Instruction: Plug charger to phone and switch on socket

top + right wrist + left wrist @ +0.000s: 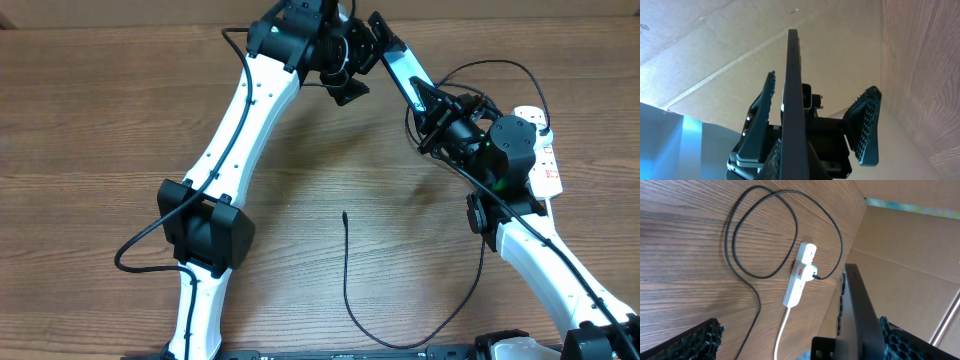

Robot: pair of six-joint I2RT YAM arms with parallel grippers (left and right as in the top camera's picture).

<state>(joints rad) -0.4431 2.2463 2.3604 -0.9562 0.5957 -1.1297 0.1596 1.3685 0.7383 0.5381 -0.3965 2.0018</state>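
Note:
The phone (398,68) is held in the air at the back of the table, seen edge-on as a dark slab in the left wrist view (856,310) and the right wrist view (792,90). My right gripper (425,102) (792,167) is shut on its lower end. My left gripper (350,78) (802,342) is open, its fingers on either side of the phone's other end. The white socket (545,150) (799,277) lies at the right, with the charger's white plug (816,276) in it. The charger cable (346,290) loops over the table; its connector tip (344,214) lies free mid-table.
The socket's white cord (781,335) runs toward the front. A black cable loop (765,235) lies left of the socket. A cardboard wall (910,255) stands behind the table. The left arm's own black cable (135,255) hangs at the front left.

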